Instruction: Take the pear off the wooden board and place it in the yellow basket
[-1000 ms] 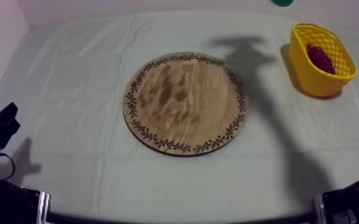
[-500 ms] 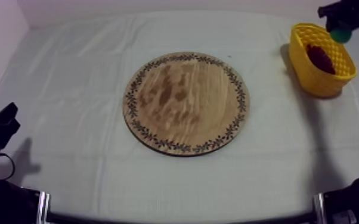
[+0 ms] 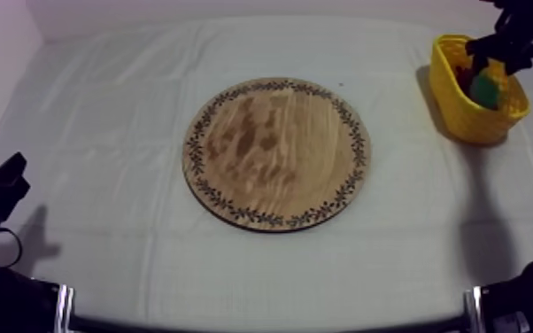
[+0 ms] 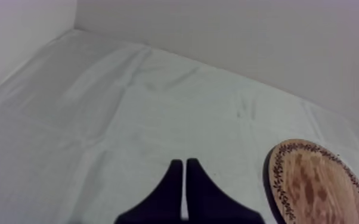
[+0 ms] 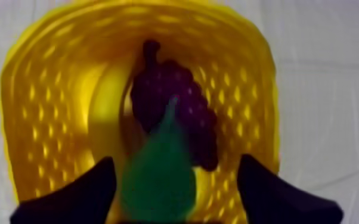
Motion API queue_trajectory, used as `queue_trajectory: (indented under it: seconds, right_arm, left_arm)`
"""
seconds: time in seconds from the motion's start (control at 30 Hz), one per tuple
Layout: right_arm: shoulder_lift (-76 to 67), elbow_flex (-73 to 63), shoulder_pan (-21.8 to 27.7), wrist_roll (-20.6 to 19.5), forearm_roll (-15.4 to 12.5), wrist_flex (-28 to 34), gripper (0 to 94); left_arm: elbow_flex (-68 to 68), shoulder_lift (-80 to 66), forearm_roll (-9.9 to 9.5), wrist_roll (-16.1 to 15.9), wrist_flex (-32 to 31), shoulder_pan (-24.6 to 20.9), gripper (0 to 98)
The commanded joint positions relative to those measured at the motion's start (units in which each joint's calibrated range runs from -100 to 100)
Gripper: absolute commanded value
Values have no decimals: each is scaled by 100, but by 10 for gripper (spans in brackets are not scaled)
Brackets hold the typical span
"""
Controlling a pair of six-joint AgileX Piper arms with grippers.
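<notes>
The counter in front of me is covered by a grey-white cloth, lightly creased, with faint folds running across it. A round wooden board with a patterned rim lies flat on the cloth near the middle. A yellow basket stands on the cloth at the far corner on my right, well apart from the board.

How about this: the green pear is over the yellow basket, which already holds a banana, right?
Not only a banana: the right wrist view shows a bunch of grapes in the yellow basket. The green pear is indeed over it.
</notes>
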Motion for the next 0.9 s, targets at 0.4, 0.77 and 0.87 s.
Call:
queue_trajectory:
  seconds: [0.4, 0.77, 0.87]
  right_arm:
    - [-1295, 1149, 14, 44, 81, -1031, 650]
    - [-4706, 4642, -232, -736, 660, -2704, 501]
    - [-5723, 5428, -322, -687, 550, -2910, 451]
  left_arm:
    - [0, 0, -2, 1, -1, 1, 1]
    - [0, 0, -2, 1, -1, 1, 1]
    - [0, 0, -2, 1, -1, 1, 1]
